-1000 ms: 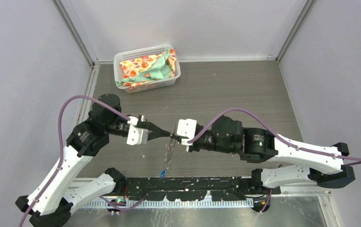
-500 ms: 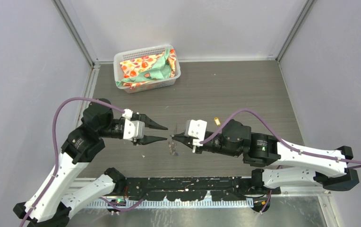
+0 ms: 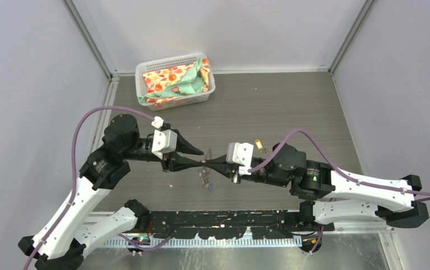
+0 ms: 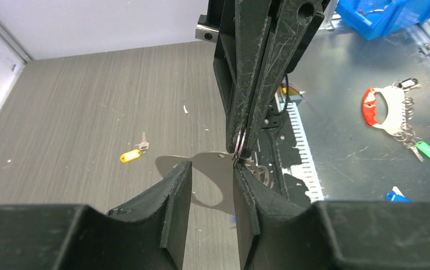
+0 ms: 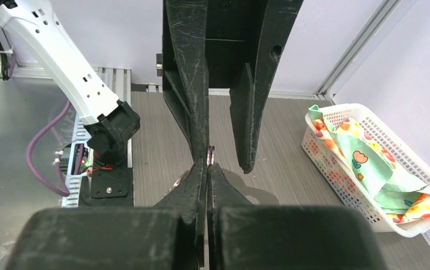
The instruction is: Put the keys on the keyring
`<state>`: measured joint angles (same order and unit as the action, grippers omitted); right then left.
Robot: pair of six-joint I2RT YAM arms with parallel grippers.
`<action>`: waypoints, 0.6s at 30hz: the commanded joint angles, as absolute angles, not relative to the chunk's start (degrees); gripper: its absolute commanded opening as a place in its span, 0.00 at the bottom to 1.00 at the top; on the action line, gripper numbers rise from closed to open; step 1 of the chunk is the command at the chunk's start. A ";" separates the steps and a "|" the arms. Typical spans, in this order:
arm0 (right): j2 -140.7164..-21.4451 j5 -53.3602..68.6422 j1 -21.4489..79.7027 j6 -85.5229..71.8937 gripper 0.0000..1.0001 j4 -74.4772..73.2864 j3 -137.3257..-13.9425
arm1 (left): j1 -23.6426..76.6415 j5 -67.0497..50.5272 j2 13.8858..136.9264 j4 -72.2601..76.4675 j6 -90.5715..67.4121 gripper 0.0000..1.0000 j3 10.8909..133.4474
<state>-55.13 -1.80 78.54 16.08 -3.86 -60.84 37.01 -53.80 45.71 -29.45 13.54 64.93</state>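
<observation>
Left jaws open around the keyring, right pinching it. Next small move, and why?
Probably close the left gripper on the keyring. Its open fingers flank it while the shut right gripper holds it, and the yellow key lies loose on the table.

The keyring (image 4: 210, 174), a pale silvery flat plate, hangs tilted in the air, with the blue-headed key (image 3: 210, 189) dangling just beneath it. The yellow-headed key (image 4: 130, 155) lies flat on the table (image 4: 89, 101), well apart.

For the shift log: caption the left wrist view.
Shut right gripper holds the keyring between the fingers of the open left gripper; yellow key lies on the table.
</observation>
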 commanded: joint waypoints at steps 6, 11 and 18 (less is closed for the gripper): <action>-55.43 -0.92 78.57 16.08 0.01 0.44 -62.97 | 36.93 -62.02 45.24 -25.49 9.51 0.23 66.27; -56.62 -0.88 78.57 15.95 0.01 -1.86 -63.87 | 36.97 -60.93 44.90 -25.34 10.38 0.10 66.16; -59.00 -1.04 78.51 15.68 0.01 -6.16 -65.98 | 36.99 -62.55 44.35 -25.11 11.43 0.12 66.27</action>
